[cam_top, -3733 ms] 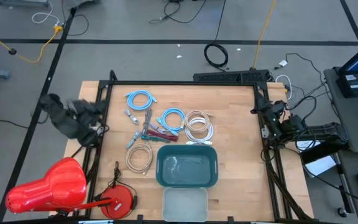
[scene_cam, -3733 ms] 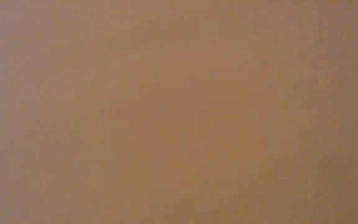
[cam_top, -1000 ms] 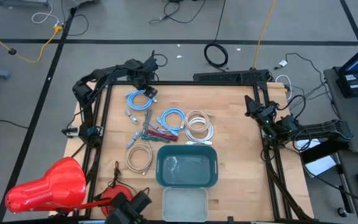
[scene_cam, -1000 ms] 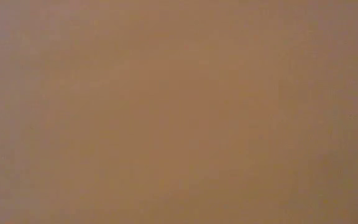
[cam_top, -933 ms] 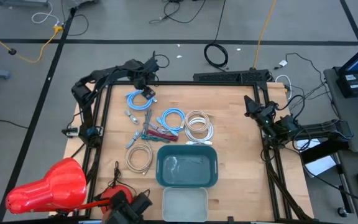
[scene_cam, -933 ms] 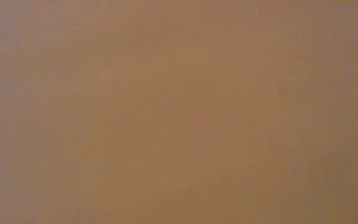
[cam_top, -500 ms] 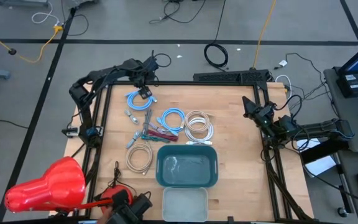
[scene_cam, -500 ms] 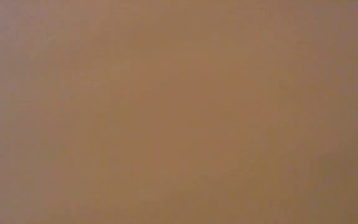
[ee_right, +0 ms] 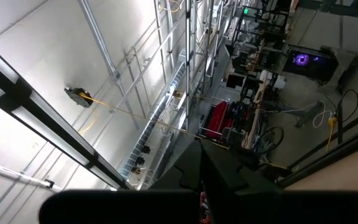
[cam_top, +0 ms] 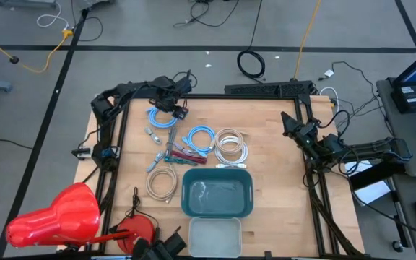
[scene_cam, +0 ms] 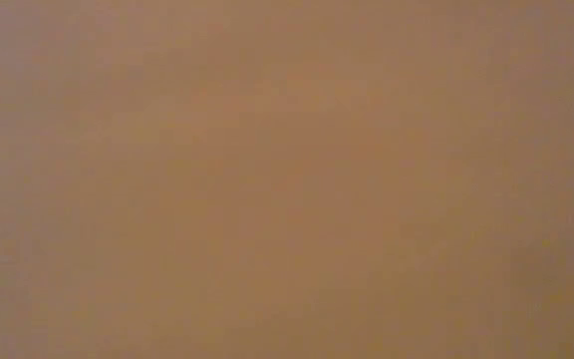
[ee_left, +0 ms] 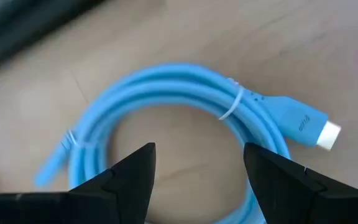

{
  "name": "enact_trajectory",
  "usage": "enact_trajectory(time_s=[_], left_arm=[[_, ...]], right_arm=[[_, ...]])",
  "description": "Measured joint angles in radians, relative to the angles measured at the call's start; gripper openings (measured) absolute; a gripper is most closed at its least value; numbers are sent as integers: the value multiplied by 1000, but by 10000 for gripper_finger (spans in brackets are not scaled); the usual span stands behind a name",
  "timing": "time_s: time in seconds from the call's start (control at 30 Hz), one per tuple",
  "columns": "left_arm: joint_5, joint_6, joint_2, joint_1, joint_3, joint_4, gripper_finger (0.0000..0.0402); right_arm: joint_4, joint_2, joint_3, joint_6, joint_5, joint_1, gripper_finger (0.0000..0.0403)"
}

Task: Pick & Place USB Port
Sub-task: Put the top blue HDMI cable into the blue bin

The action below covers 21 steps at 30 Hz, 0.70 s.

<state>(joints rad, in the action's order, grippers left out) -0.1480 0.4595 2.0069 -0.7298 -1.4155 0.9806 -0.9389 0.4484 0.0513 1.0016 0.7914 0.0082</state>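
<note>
Hovering over the blue coiled USB cable [ee_left: 185, 99] beyond the teal bin [cam_top: 217, 192], the left gripper [cam_top: 178, 110] gapes wide, holding nothing (right gripper [cam_top: 289, 121] shut, empty, beside the table edge)

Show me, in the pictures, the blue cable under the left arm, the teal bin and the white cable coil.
blue cable [ee_left: 185, 81], left wrist view, on the coiled loop.
teal bin [cam_top: 217, 174], high view, on its far rim.
white cable coil [cam_top: 243, 147], high view, on the coil's right side.
</note>
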Motion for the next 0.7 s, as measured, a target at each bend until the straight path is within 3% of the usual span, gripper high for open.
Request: enact_trajectory(time_s=[0.17, 0.4, 0.57, 0.7], left_arm=[[94, 187, 3, 6, 0, -73, 250], [241, 248, 4, 0, 0, -122, 250], [375, 273, 4, 6, 0, -274, 250], [402, 236, 0, 14, -19, -289, 250]], right_arm=[[1, 11, 0, 1, -3, 0, 0], [1, 27, 0, 26, -32, 0, 0], [0, 45, 0, 34, -36, 0, 0], [1, 54, 0, 34, -36, 0, 0]])
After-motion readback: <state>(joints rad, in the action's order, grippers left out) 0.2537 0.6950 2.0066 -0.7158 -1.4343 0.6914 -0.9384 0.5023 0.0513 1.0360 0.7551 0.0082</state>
